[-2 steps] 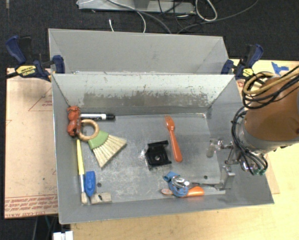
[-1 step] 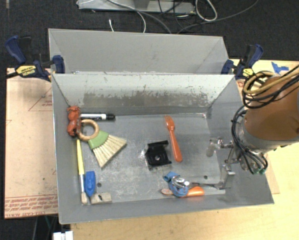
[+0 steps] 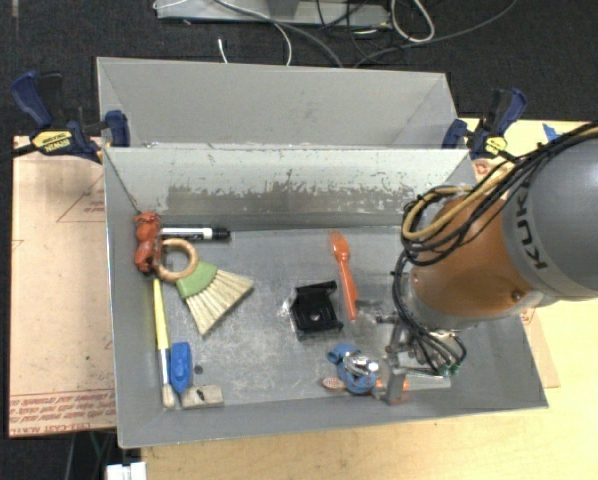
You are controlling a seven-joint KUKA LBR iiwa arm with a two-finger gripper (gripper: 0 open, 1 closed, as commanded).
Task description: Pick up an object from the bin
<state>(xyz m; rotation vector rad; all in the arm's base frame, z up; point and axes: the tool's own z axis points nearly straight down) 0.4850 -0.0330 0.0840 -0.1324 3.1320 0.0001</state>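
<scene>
Down front-right, end effector beside a blue object, grip state unclear; "KUK" on arm.

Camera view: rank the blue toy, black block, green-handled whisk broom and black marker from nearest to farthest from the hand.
1. Blue toy: right beside the hand, at the front of the bin.
2. Black block: near the middle.
3. Green-handled whisk broom: left of centre.
4. Black marker: far left, by the back wall.
</scene>
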